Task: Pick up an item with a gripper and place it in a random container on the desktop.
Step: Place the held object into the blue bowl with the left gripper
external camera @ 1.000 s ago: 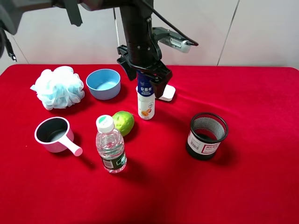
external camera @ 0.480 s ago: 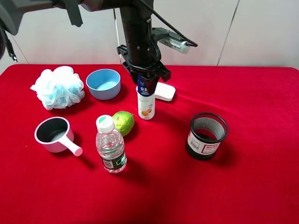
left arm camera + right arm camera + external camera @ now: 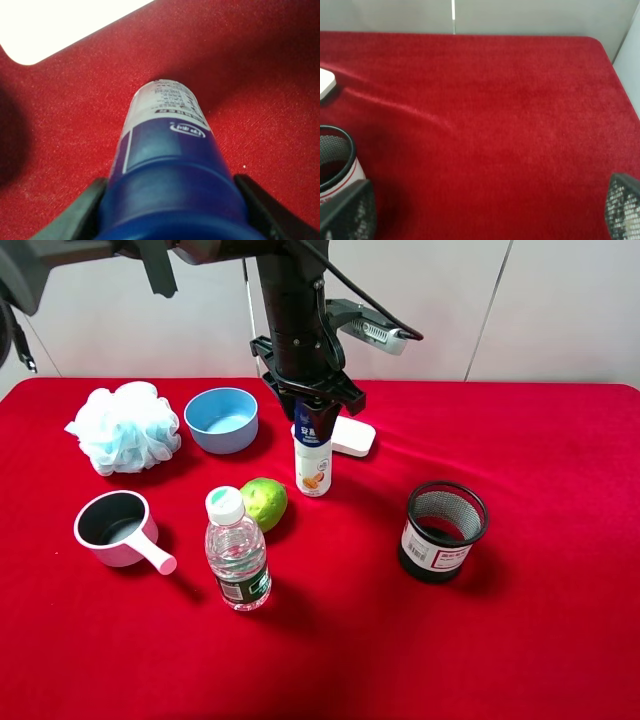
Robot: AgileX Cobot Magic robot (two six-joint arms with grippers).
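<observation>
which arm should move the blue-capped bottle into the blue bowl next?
Left. The left gripper is clamped on the cap of the bottle, and the blue bowl sits close beside it. The right gripper hangs open over bare cloth by the mesh cup.

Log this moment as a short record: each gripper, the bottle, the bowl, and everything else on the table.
left gripper: shut on the dark blue cap of the white bottle
white bottle: upright on the red cloth, between lime and white flat object
right gripper: open, empty, near the black mesh cup
light blue bowl: empty, left of the bottle, not touching it
other items: bath pouf, pink-handled scoop cup, clear water bottle
</observation>
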